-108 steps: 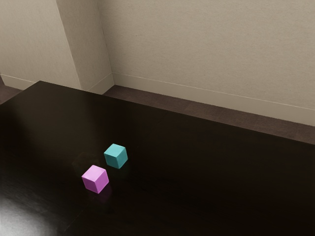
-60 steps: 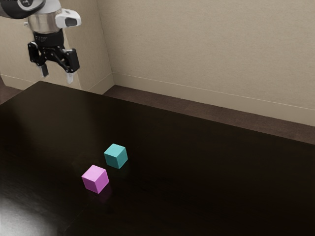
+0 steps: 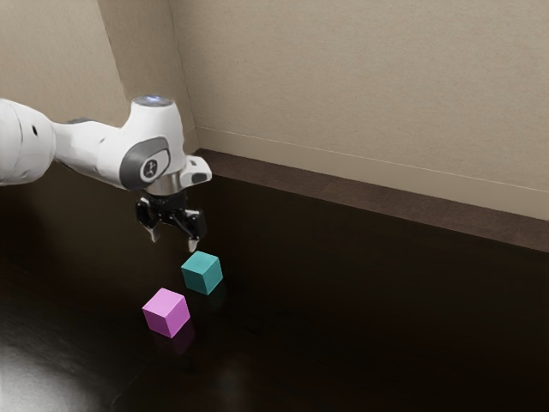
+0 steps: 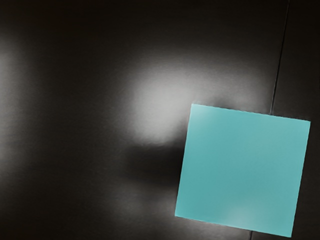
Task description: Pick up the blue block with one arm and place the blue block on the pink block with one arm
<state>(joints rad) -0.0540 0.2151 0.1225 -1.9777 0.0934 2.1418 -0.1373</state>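
One hand (image 3: 173, 230) dropped in, now near blue block (image 3: 202, 272).
Released, empty; pink block (image 3: 165, 312) at blue's 7 o'clock; grasp next.

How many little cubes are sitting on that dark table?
2. The blue block lies just by the gripper; the pink block sits apart from it, toward the exterior view's lower left. None seems hidden.
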